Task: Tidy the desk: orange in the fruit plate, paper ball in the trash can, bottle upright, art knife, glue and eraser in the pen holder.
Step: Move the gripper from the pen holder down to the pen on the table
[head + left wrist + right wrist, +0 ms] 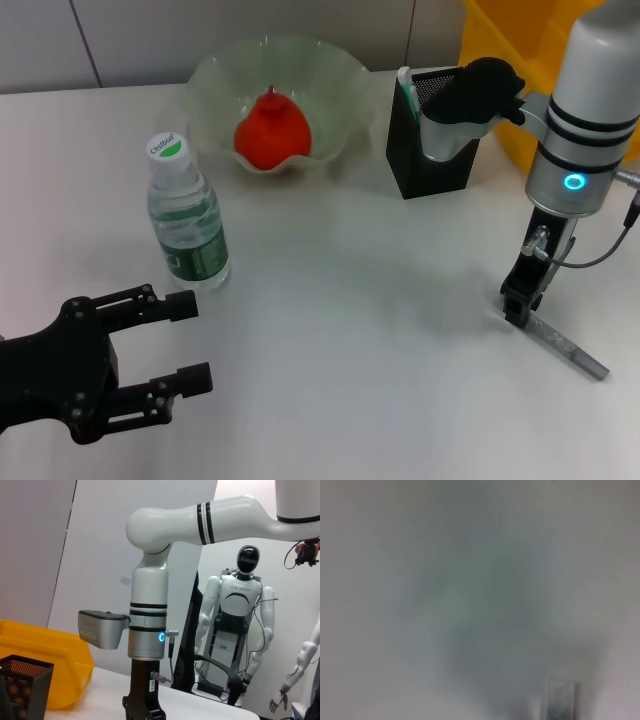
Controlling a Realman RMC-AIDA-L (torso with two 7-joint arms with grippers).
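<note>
I read the step in hand as the art knife (565, 345): it lies flat on the desk (350, 330) at the near right, a slim grey bar, and my right gripper (518, 305) is down on its left end, pointing straight at the desk. The fingers there are bunched over the bar, but I cannot tell whether they have closed on it or only touch it. If the grip is good, the next move calls for a straight lift, a carry to the far left toward the pen holder (432, 160), and a tip so the long bar goes in end first; a flat thin bar is easy to pinch off-centre, so I would watch for it swinging. The pen holder stands at the far right-centre, and a green-and-white stick shows at its left corner, probably the glue; the wrist camera hides the rest of its mouth, so I cannot see the eraser. The orange (272, 130) sits in the fruit plate (330, 75) at the far centre. The bottle (187, 225) stands upright at the left. The trash can (500, 60) is at the far right; its inside is not visible. My left gripper (190, 340) hovers at the near left, fingers spread apart and empty.
</note>
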